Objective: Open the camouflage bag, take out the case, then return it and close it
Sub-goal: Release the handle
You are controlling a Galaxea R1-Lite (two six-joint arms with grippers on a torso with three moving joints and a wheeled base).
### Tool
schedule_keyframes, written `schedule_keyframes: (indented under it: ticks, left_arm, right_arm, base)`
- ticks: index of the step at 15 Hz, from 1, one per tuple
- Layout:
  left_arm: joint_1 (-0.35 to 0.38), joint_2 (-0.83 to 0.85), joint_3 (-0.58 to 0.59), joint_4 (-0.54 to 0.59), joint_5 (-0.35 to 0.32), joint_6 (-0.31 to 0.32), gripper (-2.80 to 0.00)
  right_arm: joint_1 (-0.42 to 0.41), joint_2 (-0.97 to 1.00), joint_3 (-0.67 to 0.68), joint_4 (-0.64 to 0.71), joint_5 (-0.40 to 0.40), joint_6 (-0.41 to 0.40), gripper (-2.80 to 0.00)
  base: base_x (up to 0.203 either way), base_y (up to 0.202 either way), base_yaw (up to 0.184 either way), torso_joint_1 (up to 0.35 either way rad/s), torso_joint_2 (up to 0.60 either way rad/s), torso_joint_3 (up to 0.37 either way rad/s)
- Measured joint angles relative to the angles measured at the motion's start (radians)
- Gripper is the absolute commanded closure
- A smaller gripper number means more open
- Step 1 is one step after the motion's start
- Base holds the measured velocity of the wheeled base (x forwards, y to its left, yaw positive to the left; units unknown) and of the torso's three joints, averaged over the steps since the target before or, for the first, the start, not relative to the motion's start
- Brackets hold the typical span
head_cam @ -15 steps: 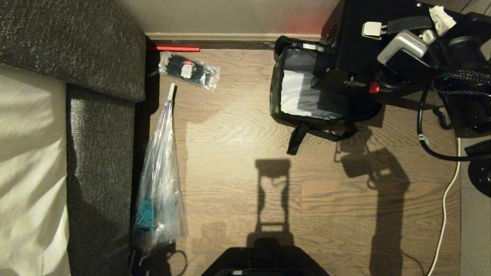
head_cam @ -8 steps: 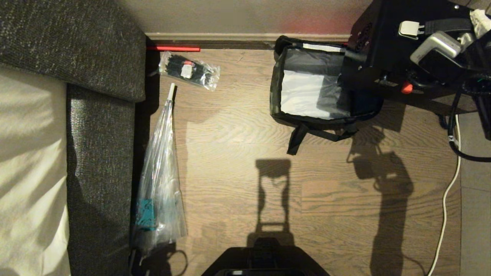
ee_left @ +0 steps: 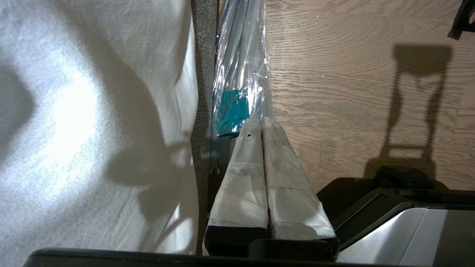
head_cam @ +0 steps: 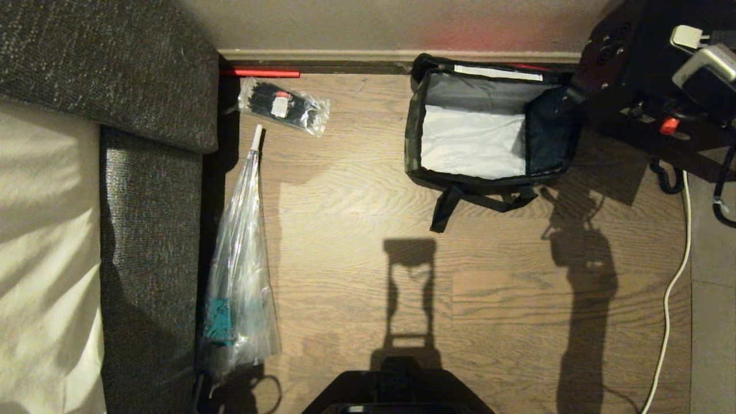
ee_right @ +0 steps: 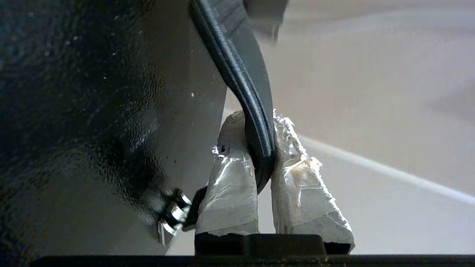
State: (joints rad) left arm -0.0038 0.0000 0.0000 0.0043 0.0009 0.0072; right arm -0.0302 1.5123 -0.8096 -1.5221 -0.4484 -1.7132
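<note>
The camouflage bag [head_cam: 489, 129] sits open and empty at upper centre of the head view; the case [head_cam: 650, 63] hangs at upper right, its handle [ee_right: 256, 122] pinched in the right tool [ee_right: 259, 129]; returning and closing remain; left tool [ee_left: 261, 124] closed, idle.

Black base [head_cam: 397, 391]; white tape wraps tool fingers [ee_left: 245, 178].

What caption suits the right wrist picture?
Right gripper clamped on the black handle of the case.
</note>
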Motion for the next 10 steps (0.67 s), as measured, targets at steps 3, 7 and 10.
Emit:
schedule_keyframes:
  ticks: [3, 7, 10]
  left_arm:
    - [0.001, 0.000, 0.000, 0.000, 0.001, 0.000, 0.00]
    - [0.001, 0.000, 0.000, 0.000, 0.000, 0.000, 0.00]
    - [0.001, 0.000, 0.000, 0.001, 0.000, 0.000, 0.00]
  right_arm:
    - [-0.057, 0.002, 0.015, 0.000, -0.009, 0.000, 0.00]
    - [-0.108, 0.005, 0.037, 0.000, -0.029, 0.009, 0.00]
    - [-0.126, 0.015, 0.041, -0.002, -0.078, 0.020, 0.00]
  base:
    - [0.000, 0.000, 0.000, 0.000, 0.00, 0.000]
    - [0.000, 0.000, 0.000, 0.000, 0.00, 0.000]
    - [0.000, 0.000, 0.000, 0.000, 0.00, 0.000]
